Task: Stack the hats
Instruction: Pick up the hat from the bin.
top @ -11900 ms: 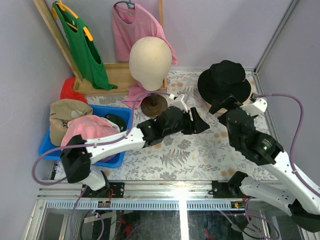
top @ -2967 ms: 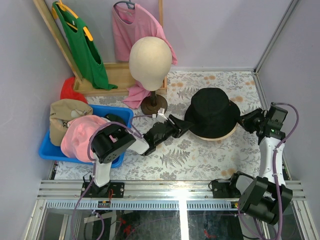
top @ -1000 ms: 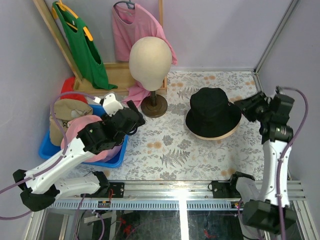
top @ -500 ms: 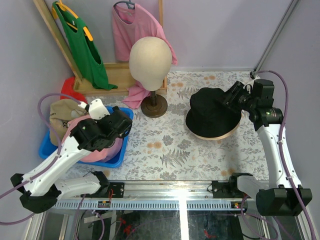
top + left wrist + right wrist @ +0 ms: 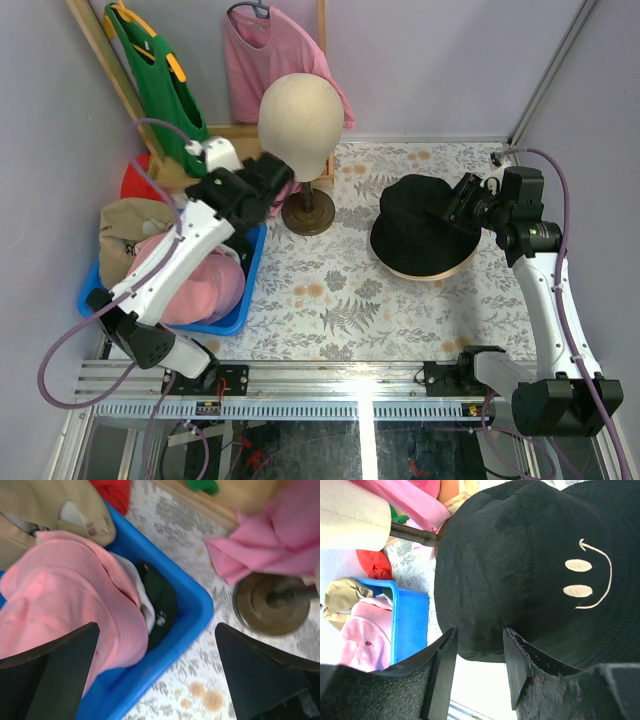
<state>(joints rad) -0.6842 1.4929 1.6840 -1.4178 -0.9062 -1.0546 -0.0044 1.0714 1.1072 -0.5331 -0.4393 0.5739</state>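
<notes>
Left of the mannequin head (image 5: 300,125), a blue bin (image 5: 192,605) holds the heap. The pink bucket hat (image 5: 65,595) slumps on top, and the tan cap (image 5: 50,505) lies at the end of the bin farthest from the head. The dark green cap (image 5: 161,605) is tucked partly under the pink one, against the wall nearest the head. Right of the head, well apart from the bin, a black bucket hat (image 5: 420,220) sits crown-up on the counter (image 5: 330,300). A tan edge shows under its near brim; whether that is lining or another hat I cannot tell.

All of them look like light, limp fabric that will fold rather than hold shape. A pinch on the brim or a gathered fold of crown should carry a bucket hat, and the caps likely offer a stiffer bill. Lifting the pink hat may drag the green cap with it.

The left gripper (image 5: 156,627) hangs above the bin corner nearest the head, spread wide and empty. The right gripper (image 5: 480,642) is at the black hat's side farthest from the head. It stands partway apart with the brim edge showing in the gap, and pinches nothing that I can see.

The counter wears a floral cloth, probably grippy enough to hold a brim in place. Lilac walls (image 5: 450,60) close in on both sides. Behind the head a wooden rack (image 5: 230,150) hangs a green garment (image 5: 170,100) and a pink shirt (image 5: 260,60), so room there is tight.
</notes>
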